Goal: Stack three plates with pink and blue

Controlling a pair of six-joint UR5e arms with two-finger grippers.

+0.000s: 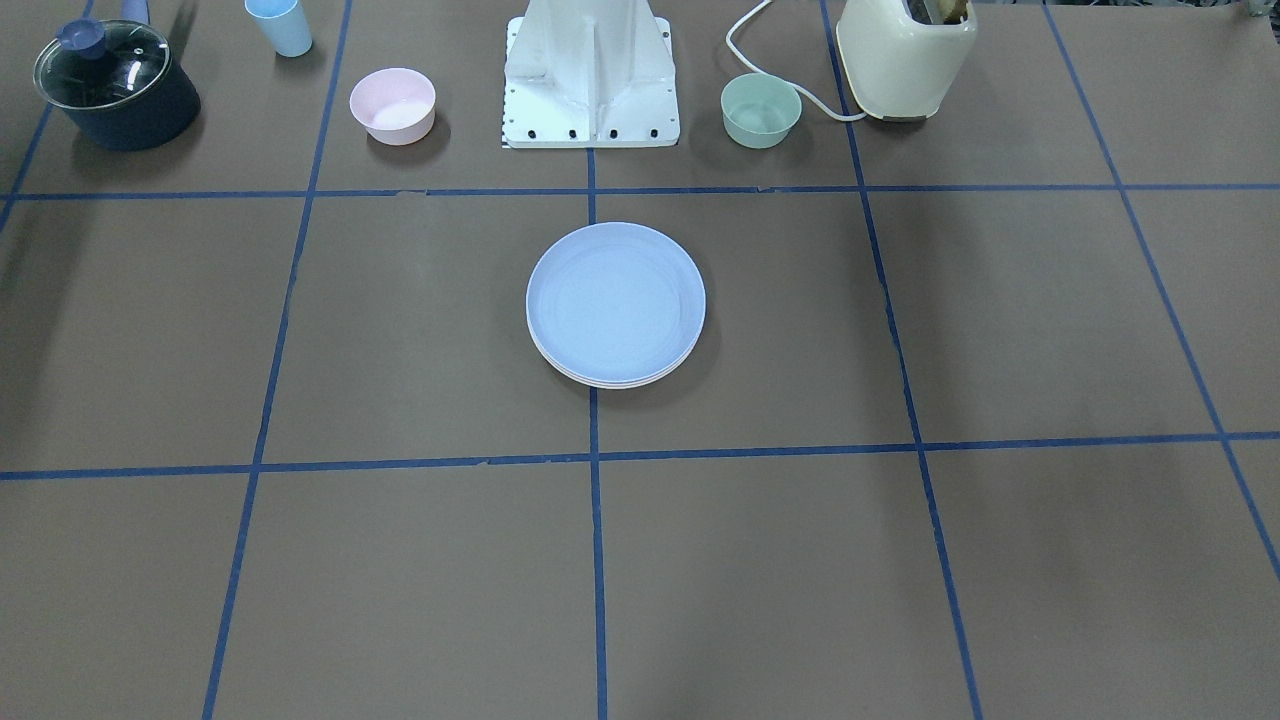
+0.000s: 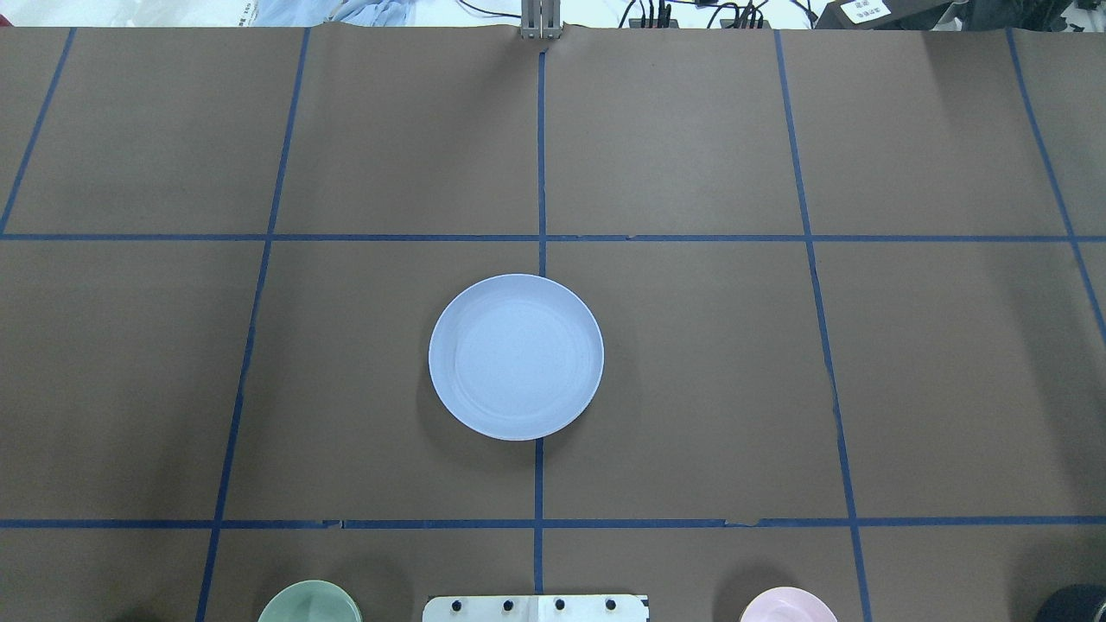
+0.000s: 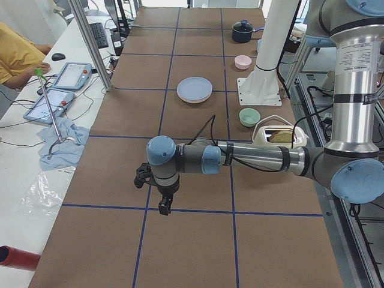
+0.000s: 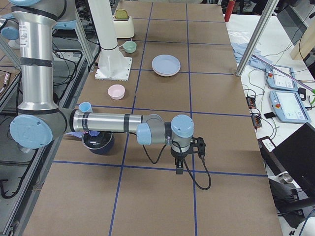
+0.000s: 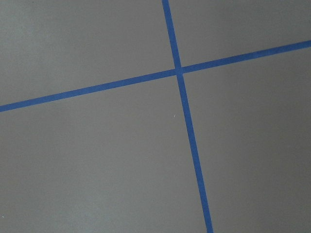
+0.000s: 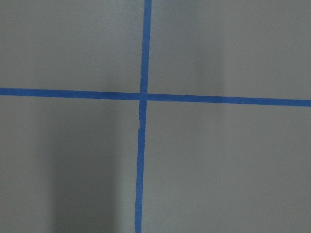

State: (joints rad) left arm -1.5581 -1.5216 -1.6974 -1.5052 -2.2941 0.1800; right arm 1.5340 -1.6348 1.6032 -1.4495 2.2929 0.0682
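Note:
The three plates lie in one stack at the middle of the table. The light blue plate [image 1: 615,300] is on top and also shows in the overhead view [image 2: 516,356]. Under it only thin pale rims [image 1: 612,384] of the lower plates show; I cannot tell pink from cream there. My left gripper [image 3: 164,207] hangs over the table far from the stack, toward the table's left end. My right gripper [image 4: 179,168] hangs far toward the right end. Both show only in the side views, so I cannot tell whether they are open or shut. The wrist views show only brown table and blue tape.
Along the robot's side stand a small pink bowl [image 1: 392,105], a mint-green bowl [image 1: 761,110], a light blue cup [image 1: 279,25], a dark pot with a glass lid [image 1: 115,85], a cream toaster [image 1: 905,55] and the white robot base [image 1: 592,75].

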